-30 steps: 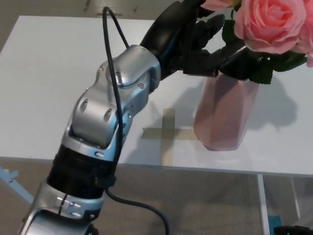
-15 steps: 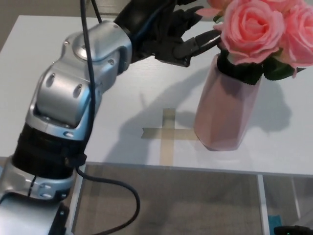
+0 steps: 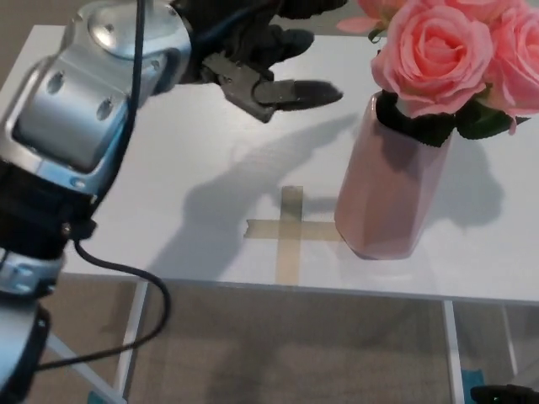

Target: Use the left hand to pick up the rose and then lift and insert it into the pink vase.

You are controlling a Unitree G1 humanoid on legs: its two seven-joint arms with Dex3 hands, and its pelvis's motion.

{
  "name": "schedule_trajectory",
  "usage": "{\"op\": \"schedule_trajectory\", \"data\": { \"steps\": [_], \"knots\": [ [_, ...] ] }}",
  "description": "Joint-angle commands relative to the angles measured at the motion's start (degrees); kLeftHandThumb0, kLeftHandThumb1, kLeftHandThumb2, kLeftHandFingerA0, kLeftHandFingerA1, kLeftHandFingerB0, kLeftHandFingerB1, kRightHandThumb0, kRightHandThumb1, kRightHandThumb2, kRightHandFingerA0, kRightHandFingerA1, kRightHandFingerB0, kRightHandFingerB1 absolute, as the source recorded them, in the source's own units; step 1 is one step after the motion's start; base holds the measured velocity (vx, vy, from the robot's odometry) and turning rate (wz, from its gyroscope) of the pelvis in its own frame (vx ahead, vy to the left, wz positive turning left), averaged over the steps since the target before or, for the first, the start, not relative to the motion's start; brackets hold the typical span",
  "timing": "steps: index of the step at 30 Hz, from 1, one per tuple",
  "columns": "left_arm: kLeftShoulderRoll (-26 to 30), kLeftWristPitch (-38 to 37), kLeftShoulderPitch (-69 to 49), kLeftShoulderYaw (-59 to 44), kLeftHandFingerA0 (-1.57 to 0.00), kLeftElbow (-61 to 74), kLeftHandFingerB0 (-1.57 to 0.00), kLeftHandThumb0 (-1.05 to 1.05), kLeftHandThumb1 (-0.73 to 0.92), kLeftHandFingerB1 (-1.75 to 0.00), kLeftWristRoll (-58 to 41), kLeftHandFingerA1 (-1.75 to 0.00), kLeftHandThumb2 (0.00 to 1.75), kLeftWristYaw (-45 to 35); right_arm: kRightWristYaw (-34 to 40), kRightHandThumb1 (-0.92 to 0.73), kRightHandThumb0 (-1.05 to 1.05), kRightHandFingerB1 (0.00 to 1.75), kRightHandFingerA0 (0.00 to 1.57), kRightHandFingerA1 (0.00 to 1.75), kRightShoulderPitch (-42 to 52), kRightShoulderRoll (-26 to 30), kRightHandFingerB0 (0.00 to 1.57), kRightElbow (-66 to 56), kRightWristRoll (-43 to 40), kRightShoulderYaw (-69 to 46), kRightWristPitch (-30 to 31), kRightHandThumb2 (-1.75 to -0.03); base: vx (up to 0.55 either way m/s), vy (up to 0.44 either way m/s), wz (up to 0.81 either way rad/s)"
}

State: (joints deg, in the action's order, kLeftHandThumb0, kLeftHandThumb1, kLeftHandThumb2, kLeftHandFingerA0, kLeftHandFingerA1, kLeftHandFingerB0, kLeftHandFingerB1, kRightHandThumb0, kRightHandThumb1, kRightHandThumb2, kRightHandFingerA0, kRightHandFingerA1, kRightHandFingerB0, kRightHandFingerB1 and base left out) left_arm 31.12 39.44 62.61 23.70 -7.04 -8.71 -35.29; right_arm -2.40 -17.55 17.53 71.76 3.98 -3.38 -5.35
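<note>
Your table (image 3: 126, 168), white and broad, filled most of the head view, with brown floor (image 3: 278, 353) showing below its near edge and a thin table leg (image 3: 133, 337) dropping from that edge on the left. Your left arm (image 3: 76, 118), silver-cased with a black cable (image 3: 118, 278) looping off it, came in from the left and crossed over the table's far left part. At its end your left hand (image 3: 257, 63) hung above the table with its fingers (image 3: 299, 93) spread apart and held nothing; one thick finger pointed toward the vase without touching it, and a clear gap lay between the two. The hand's shadow fell on the tabletop beneath, reaching toward the vase's base. The vase (image 3: 387, 185), pink and faceted, stood upright on the right side of the table, just right of a tape cross (image 3: 289, 227) stuck to the surface. The rose (image 3: 434, 55) sat in the vase's mouth, its pink bloom and dark green leaves (image 3: 421, 126) spilling over the rim, with more pink blooms crowded at the right edge of the view. Nothing stood between your hand and the vase. At the bottom right corner the tip of your right hand showed above the floor. The rest of your right hand did not show.
</note>
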Motion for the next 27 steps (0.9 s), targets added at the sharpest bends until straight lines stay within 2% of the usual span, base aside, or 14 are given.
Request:
{"op": "schedule_trajectory", "data": {
  "steps": [1,4,11,14,15,16,18,19,20,23,24,25,26,27],
  "knots": [
    [16.5,-7.3,4.3,15.7,0.0,8.3,0.0,-0.59,0.32,-0.1,17.3,-0.12,0.8,-18.9,0.4,-0.66,-0.32,0.39,0.58,0.41,1.4,0.2,0.54,0.3,-0.1,-0.5,0.4,-0.59,0.0,0.0,0.0],
    [19.9,-7.8,0.9,13.4,0.0,10.7,0.0,-0.59,0.31,-0.13,16.1,-0.14,0.8,-15.9,0.6,-0.66,-0.32,0.4,0.59,0.41,1.6,0.3,0.55,0.4,-0.2,-0.6,0.4,-0.59,0.0,0.0,0.0],
    [29.4,-10.8,-4.5,8.5,0.0,15.3,0.0,-0.63,0.34,-0.13,14.6,-0.13,0.81,-17.1,1.0,-0.66,-0.32,0.4,0.59,0.42,1.9,0.3,0.55,0.8,0.1,-0.6,0.4,-0.59,0.0,0.0,0.0],
    [33.6,-11.7,-16.1,-1.2,0.0,22.7,-0.03,-0.64,0.35,-0.17,10.4,-0.15,0.82,-13.0,1.2,-0.66,-0.32,0.4,0.59,0.42,2.2,0.4,0.55,0.9,0.3,-0.5,0.4,-0.59,0.0,0.0,0.0],
    [34.2,-12.8,-21.3,-5.8,-0.06,25.3,-0.06,-0.85,0.37,-0.17,8.5,-0.16,0.7,-11.6,1.3,-0.66,-0.32,0.4,0.59,0.42,2.3,0.4,0.55,1.1,0.4,-0.4,0.3,-0.59,0.0,0.0,0.0],
    [34.1,-13.9,-26.6,-10.5,-0.01,27.7,-0.05,-0.81,0.46,-0.26,6.9,-0.26,0.56,-10.8,1.2,-0.66,-0.33,0.4,0.59,0.42,2.5,0.5,0.55,1.1,0.4,-0.4,0.2,-0.59,0.0,0.0,0.0],
    [31.3,-16.5,-41.6,-24.5,-0.06,35.6,-0.1,-0.75,0.45,-0.25,3.7,-0.26,0.56,-10.7,1.1,-0.66,-0.33,0.4,0.59,0.41,2.6,0.5,0.56,1.1,0.3,-0.5,0.2,-0.59,0.0,0.0,0.0],
    [28.9,-17.2,-46.7,-29.4,-0.08,38.5,-0.08,-0.68,0.38,-0.29,3.3,-0.32,0.74,-11.7,1.3,-0.66,-0.33,0.4,0.59,0.41,2.9,0.3,0.55,1.1,0.2,-0.6,0.2,-0.59,0.0,0.0,0.0],
    [25.8,-17.9,-51.7,-34.0,-0.01,41.2,0.0,-0.33,0.11,-0.46,2.3,-0.49,0.78,-12.5,1.4,-0.66,-0.33,0.39,0.59,0.41,2.9,0.3,0.55,1.2,0.1,-0.7,0.1,-0.59,0.0,0.0,0.0],
    [18.5,-20.6,-63.7,-42.2,-0.01,47.2,0.0,-0.32,0.13,-0.46,0.7,-0.48,0.78,-14.2,1.6,-0.66,-0.33,0.39,0.59,0.42,3.6,0.0,0.54,1.1,-0.1,-0.9,-0.3,-0.59,0.0,0.0,0.0],
    [16.9,-21.8,-67.0,-43.4,-0.18,48.3,-0.19,-0.61,0.41,-0.28,0.8,-0.31,0.54,-14.3,1.7,-0.66,-0.32,0.39,0.59,0.42,3.8,0.1,0.54,1.1,-0.1,-0.9,-0.5,-0.59,0.0,0.0,0.0],
    [15.3,-23.1,-70.3,-44.4,-0.18,49.4,-0.19,-0.61,0.41,-0.28,1.0,-0.31,0.54,-14.3,1.8,-0.66,-0.32,0.39,0.59,0.42,4.1,0.1,0.54,1.1,0.0,-0.8,-0.7,-0.59,0.0,0.0,0.0],
    [12.0,-29.0,-77.6,-44.6,-0.2,49.6,-0.21,-0.59,0.42,-0.28,3.0,-0.31,0.54,-12.1,2.0,-0.66,-0.32,0.39,0.59,0.42,4.3,0.0,0.53,1.2,0.0,-0.8,-0.8,-0.59,0.0,0.0,0.0],
    [10.5,-31.5,-80.6,-44.8,-0.2,49.7,-0.21,-0.59,0.42,-0.28,3.8,-0.31,0.54,-11.2,2.1,-0.66,-0.32,0.39,0.59,0.42,4.3,-0.1,0.53,1.2,0.0,-0.8,-0.8,-0.59,0.0,0.0,0.0]
  ]
}}
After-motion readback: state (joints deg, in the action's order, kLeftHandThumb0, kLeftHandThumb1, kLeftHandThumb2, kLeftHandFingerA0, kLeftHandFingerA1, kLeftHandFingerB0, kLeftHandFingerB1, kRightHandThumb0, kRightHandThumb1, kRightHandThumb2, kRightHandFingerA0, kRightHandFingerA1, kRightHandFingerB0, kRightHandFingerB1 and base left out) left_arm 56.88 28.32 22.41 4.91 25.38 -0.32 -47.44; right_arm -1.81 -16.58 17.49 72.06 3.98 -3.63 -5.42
